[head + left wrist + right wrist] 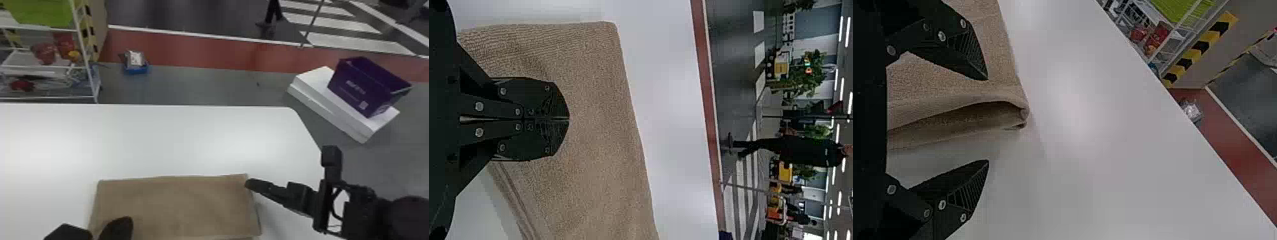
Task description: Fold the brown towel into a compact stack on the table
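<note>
Towel point(178, 204) beneath closed left claw point(123, 221); spread right claw point(250, 184) alongside.

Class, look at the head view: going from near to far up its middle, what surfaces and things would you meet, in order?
Brown towel → white tabletop → grey floor → red strip → dark floor.

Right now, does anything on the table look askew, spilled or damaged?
Slightly askew: the brown towel gapes between its layers along the right edge, beside the open right pincer, rather than lying flat. I see no spill or damage.
</note>
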Controlling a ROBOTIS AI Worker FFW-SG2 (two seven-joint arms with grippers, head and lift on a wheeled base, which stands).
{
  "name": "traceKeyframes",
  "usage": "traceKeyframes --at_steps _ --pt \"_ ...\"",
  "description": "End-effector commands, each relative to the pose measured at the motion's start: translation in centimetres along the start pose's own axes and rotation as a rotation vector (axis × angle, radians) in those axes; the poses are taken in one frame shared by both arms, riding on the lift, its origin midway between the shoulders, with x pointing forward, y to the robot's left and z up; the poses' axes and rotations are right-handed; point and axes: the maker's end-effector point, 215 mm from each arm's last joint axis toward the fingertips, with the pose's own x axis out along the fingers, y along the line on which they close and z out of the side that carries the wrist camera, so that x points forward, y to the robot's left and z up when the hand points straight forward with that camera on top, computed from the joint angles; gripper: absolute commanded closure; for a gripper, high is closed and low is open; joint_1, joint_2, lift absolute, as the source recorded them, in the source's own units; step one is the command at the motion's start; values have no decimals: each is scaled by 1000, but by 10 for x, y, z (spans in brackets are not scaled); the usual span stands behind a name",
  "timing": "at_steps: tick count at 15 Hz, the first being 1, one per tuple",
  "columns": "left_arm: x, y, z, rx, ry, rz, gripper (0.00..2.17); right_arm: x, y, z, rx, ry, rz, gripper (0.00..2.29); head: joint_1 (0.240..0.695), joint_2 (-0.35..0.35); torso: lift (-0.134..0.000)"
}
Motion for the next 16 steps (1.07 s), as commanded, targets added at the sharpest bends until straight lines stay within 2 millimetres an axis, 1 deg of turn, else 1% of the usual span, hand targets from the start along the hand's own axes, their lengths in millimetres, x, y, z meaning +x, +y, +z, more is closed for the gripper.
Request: traceKeyframes --at_steps 1,5,8,9,12,15,16 --pt "0 0 0 0 0 -1 1865 2 -2 -11 6 34 -5 346 695 -224 -124" --pt "1 -1 0 -2 0 -3 1865 11 3 -18 -14 60 -9 346 695 -217 -124" --pt "1 1 -1 -4 3 -1 1865 19 8 -27 -23 85 -12 346 695 -207 -124" --pt "1 1 -1 -4 3 0 1865 21 10 -34 -23 97 -6 346 695 -202 -124" --pt "2 2 0 -3 2 2 1865 19 10 -47 -10 112 -2 346 695 -180 -124" --pt "3 1 1 -3 -1 -3 1865 19 11 -48 -8 111 0 346 695 -175 -124" --pt "3 1 1 -3 -1 -4 1865 19 11 -46 -8 107 0 417 695 -175 -124"
